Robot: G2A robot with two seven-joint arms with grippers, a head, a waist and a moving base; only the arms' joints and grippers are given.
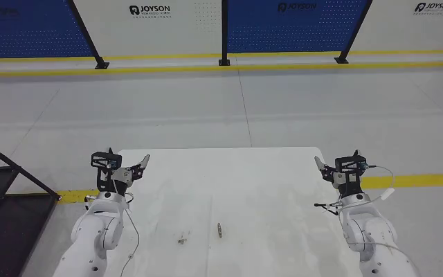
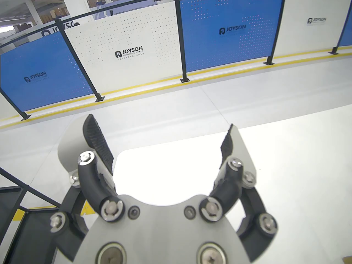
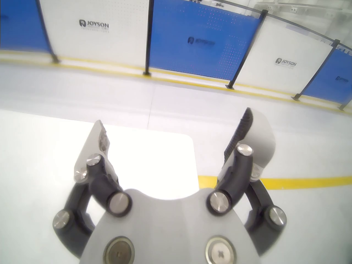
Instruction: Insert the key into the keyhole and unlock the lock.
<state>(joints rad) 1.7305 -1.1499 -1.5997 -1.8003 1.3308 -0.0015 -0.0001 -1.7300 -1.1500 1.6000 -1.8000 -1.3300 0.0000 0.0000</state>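
Nearest to us, on the white flat worktop (image 1: pixel 263 194), lie two very small things close to its near edge. One is a small greyish metal piece (image 1: pixel 181 241). The other is a small narrow brownish piece (image 1: pixel 219 230), just to the right of it and a little farther from us. They do not touch each other. They are too small for us to tell which one is the key and which one is the lock.

Farther away, the two arms stand at the two sides of the worktop, well apart from these pieces. The left hand (image 2: pixel 161 122) is over the far left corner of the worktop. Its two grey fingers with black ribbed pads (image 2: pixel 96 135) are spread wide apart, and nothing is between them. The right hand (image 3: pixel 173 116) is at the far right corner, and its fingers are also spread wide apart around nothing.

Behind the worktop we see the pale grey smooth floor (image 1: pixel 242 104). A yellow painted line (image 1: pixel 173 69) runs across it. At the far end stands a fence of blue and white panels (image 1: pixel 277 28) on black posts.
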